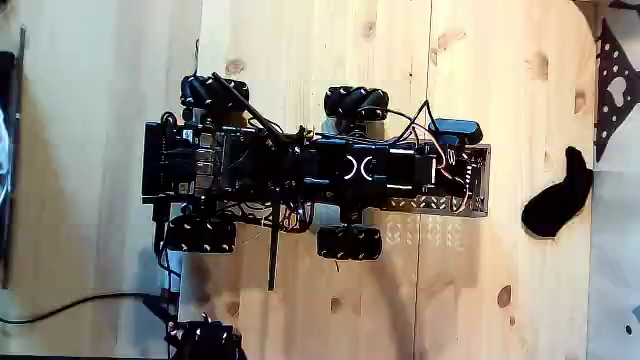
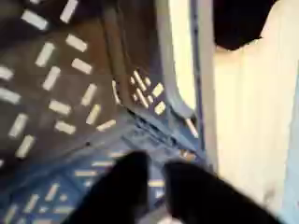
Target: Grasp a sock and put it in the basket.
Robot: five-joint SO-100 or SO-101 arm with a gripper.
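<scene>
Pincer [image 2: 159, 182] apart over basket [image 2: 65, 84] in wrist view; fixed view shows sock [image 1: 556, 198] on floor.

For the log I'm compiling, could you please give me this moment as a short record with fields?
surface: light wooden floor
robot: wheeled mobile base, seen from above in the fixed view
sock: black, curved, lying on the wood at the right, apart from the base
basket: grey slotted plastic basket, close under the wrist camera
gripper: dark fingers at the bottom edge of the wrist view, blurred; state unclear
sock grasped: no
</scene>
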